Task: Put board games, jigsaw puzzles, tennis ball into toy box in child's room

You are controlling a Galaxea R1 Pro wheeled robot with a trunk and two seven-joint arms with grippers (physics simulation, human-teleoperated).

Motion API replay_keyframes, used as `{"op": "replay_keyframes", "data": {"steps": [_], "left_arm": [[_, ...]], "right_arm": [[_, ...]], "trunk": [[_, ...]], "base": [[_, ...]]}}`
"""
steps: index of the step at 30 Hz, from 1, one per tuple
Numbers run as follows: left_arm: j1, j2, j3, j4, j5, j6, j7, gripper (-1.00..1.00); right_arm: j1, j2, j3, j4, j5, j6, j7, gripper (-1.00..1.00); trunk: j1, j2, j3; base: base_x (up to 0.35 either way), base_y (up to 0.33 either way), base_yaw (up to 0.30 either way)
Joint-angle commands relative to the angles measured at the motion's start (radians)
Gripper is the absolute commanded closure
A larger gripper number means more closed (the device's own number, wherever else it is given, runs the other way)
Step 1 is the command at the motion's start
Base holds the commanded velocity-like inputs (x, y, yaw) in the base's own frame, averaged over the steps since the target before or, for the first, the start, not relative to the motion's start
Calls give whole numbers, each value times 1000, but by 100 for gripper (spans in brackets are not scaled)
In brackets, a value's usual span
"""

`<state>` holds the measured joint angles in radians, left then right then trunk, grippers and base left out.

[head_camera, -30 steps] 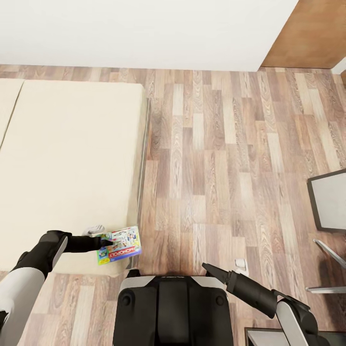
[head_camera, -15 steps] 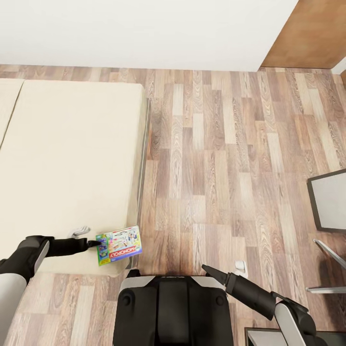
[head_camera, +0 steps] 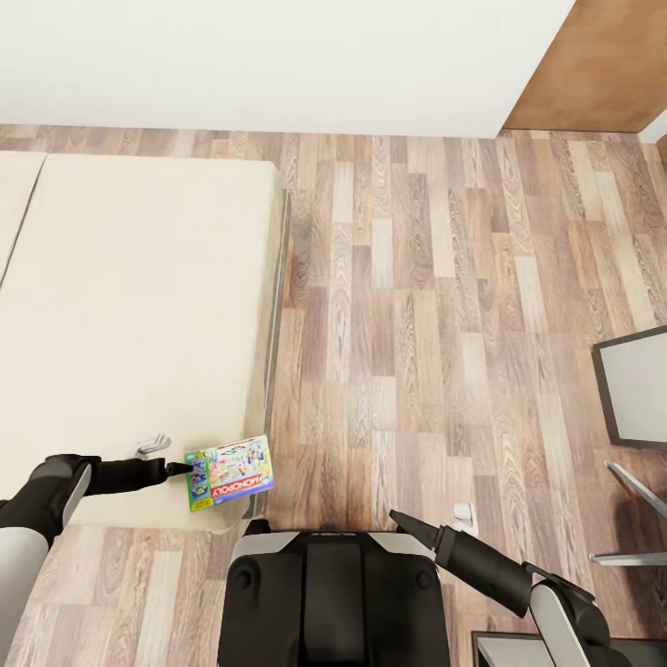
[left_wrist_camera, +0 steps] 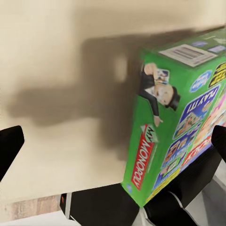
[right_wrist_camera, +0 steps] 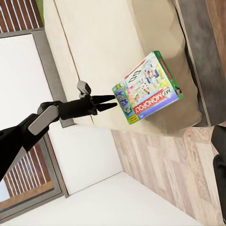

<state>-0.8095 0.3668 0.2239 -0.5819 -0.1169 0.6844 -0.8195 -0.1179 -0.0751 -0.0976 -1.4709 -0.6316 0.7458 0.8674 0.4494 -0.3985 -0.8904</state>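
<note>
1. The Monopoly box (head_camera: 230, 473) lies flat on the bed (head_camera: 130, 315), at the corner nearest the robot
2. The left gripper (head_camera: 182, 468) sits at the box's edge, fingers spread, seemingly just short of contact
3. The right gripper (head_camera: 400, 515) hangs over the floor (head_camera: 435, 296), fingers spread apart

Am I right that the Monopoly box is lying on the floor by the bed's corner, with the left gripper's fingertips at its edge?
Not quite. The Monopoly box lies on the bed, near its corner, not on the floor. The head view shows it. The left gripper is at its edge.
</note>
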Motion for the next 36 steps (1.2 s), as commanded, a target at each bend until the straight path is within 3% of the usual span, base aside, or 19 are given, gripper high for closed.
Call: {"op": "replay_keyframes", "data": {"steps": [1,7,12,17,29,36], "left_arm": [[0,0,7,-1,-10,6,-9,-100],[0,3,9,-1,-9,6,-17,-100],[0,9,9,-1,-11,6,-79,-100],[1,12,10,-1,-12,6,-98,-100],[1,57,11,-2,-11,6,-173,-100],[1,75,25,-2,-11,6,-184,-100]], "right_arm": [[0,0,-1,0,-3,6,1,-100],[0,0,-1,0,-3,6,1,-100],[0,0,-1,0,-3,6,1,-100],[0,0,-1,0,-3,6,0,-100],[0,0,-1,0,-3,6,0,-100],[0,0,-1,0,-3,6,-1,-100]], "trunk": [[1,-1,-1],[1,-1,-1],[1,-1,-1],[1,-1,-1],[1,-1,-1],[1,-1,-1]], "base": [[0,0,0],[0,0,0],[0,0,0],[0,0,0],[0,0,0],[0,0,0]]}}
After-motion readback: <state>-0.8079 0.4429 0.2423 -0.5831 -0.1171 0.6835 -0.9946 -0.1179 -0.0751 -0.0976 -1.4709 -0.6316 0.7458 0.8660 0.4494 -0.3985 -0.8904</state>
